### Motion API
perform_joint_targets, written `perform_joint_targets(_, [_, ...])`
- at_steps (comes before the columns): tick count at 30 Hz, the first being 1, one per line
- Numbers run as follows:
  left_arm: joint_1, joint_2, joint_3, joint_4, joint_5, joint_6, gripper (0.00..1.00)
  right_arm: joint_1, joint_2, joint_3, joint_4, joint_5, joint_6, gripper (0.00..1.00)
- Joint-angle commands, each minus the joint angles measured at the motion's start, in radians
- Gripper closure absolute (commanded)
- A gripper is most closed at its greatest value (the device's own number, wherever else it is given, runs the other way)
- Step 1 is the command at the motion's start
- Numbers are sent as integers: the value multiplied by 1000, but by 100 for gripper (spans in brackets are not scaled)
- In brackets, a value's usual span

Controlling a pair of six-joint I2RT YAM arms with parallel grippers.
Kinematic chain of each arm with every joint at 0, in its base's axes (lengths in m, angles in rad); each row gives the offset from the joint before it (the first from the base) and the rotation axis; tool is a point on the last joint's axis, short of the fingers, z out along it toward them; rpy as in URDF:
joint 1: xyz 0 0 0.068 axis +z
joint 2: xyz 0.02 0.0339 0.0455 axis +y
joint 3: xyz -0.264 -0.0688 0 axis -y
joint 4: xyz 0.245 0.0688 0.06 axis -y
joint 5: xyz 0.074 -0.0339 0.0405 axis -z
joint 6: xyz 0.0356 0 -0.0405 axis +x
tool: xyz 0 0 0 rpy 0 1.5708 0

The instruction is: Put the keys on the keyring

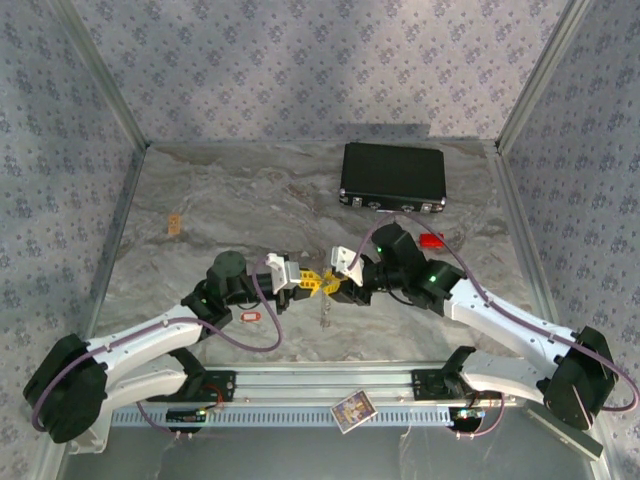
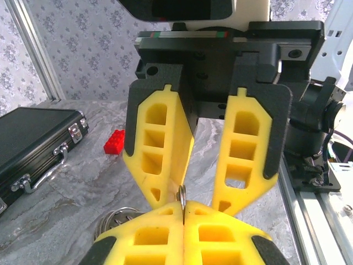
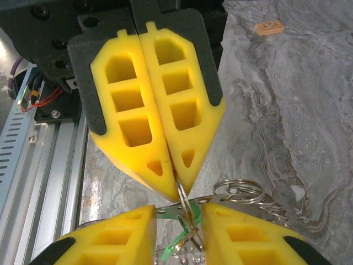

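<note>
Keyring [image 3: 182,196] pinched, 1 key between parted fingers

The left gripper [image 3: 175,186] was clamped shut on the keyring's edge above the desk [image 3: 287,110]. The right gripper [image 2: 192,201] stood partly open astride the green-tagged key [image 3: 175,245], with no firm hold evident. Closing off-centre could have twisted the ring free or dropped the key.

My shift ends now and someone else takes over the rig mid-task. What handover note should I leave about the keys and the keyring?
Left tool: shut, pinching the keyring by its edge.
Right tool: open, tips facing the left tool's, one on each side of the ring wire.
Green-tagged key: hanging in the right tool's gap at the ring. Whether it is threaded on cannot be told.
Red-tagged key: lying on the table, apart from both tools.
Left to do: confirm the green key is on, then thread the red one.
</note>
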Motion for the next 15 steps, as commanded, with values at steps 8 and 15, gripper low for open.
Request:
perform_joint_targets(8, [-8, -23, -2, 40, 35, 7, 100, -18, -27, 16, -51, -8, -15, 76])
perform_joint_targets(15, [-9, -23, 0, 32, 37, 10, 100, -19, -26, 24, -44, -32, -12, 81])
